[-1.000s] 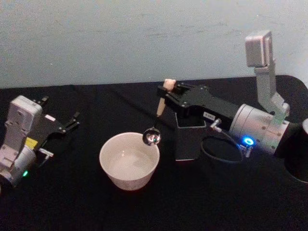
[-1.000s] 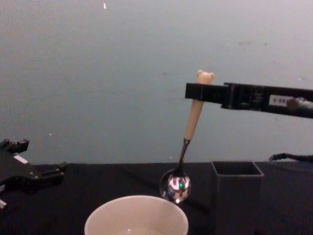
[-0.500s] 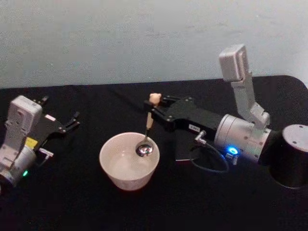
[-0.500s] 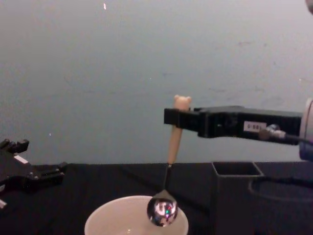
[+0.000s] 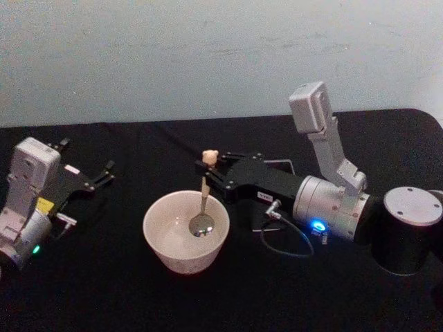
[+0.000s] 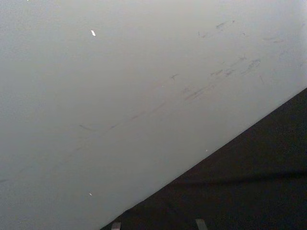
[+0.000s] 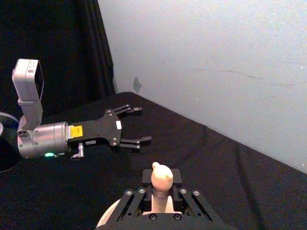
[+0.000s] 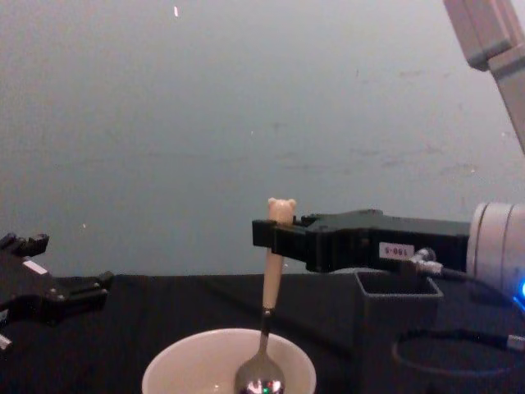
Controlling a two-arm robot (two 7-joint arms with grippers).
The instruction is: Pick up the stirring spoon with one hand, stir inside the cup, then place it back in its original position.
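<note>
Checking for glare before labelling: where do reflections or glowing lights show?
Head view: the stirring spoon's bowl, held in the cup by the right gripper, gleams; a blue light glows on the right arm, a green one on the parked left arm. Chest view: the bowl mirrors coloured specks.

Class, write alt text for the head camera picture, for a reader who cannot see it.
The right gripper holds a bear-topped spoon upright by its handle, with the spoon's shiny bowl inside a wide white cup on a black table. The left gripper rests open at the left side, apart from the cup.
</note>
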